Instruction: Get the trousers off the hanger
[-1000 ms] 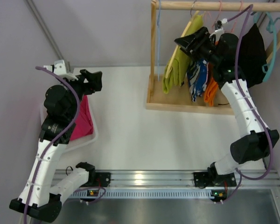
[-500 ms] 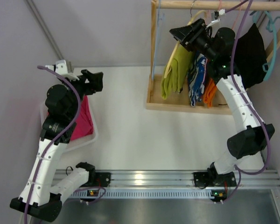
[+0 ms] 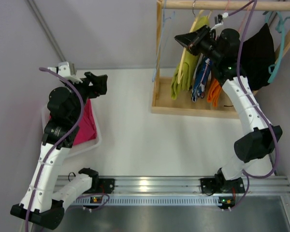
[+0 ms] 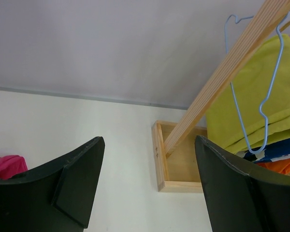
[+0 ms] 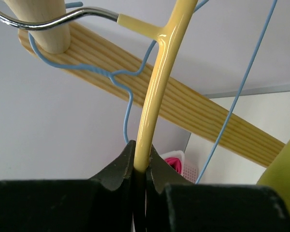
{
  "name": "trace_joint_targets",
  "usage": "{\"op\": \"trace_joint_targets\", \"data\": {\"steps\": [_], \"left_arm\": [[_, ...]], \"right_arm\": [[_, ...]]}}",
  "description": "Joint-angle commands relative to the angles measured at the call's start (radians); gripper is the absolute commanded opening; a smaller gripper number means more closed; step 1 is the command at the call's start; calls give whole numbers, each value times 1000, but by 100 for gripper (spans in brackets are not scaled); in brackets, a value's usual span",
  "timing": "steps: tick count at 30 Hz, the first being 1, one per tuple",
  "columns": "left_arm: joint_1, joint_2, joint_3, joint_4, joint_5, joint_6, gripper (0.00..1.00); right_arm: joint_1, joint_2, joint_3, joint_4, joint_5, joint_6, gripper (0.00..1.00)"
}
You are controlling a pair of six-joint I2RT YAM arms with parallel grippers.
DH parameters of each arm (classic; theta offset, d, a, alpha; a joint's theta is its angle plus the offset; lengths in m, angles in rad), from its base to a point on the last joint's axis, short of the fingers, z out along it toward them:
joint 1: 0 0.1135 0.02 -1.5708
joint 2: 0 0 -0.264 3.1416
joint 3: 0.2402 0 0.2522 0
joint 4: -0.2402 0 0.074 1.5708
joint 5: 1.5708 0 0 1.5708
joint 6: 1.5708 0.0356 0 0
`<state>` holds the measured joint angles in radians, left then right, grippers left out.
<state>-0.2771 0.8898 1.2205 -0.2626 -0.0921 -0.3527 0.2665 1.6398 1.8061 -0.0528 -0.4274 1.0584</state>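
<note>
Right claw (image 5: 139, 157) is pinched tight on the glossy yellow plastic hanger (image 5: 157, 87), up by the round wooden rail (image 3: 222, 6). The lime-green cloth trousers (image 3: 182, 72) hang from that hanger. Left claw (image 4: 149, 142) gapes wide and empty over the white counter (image 3: 135, 130).

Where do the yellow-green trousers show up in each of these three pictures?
Top external: the yellow-green trousers hang at the upper right.
Left wrist: at the right edge.
Right wrist: just a sliver in the bottom right corner.
Shared landmark: the rack's wooden post, next to the trousers in all three.
</note>
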Motion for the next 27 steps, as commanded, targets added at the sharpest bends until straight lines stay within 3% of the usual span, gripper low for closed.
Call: {"op": "trace_joint_targets", "data": {"steps": [1, 10, 23, 27], "left_arm": [[6, 5, 7, 26, 28, -23, 81], [12, 5, -1, 26, 54, -37, 79], [16, 14, -15, 43, 88, -3, 82], [16, 26, -12, 46, 144, 18, 86]], "right_arm": [[7, -38, 119, 221, -69, -18, 0], [5, -55, 194, 310, -106, 11, 0], [8, -192, 1, 315, -169, 45, 0], [7, -267, -97, 311, -175, 61, 0]]}}
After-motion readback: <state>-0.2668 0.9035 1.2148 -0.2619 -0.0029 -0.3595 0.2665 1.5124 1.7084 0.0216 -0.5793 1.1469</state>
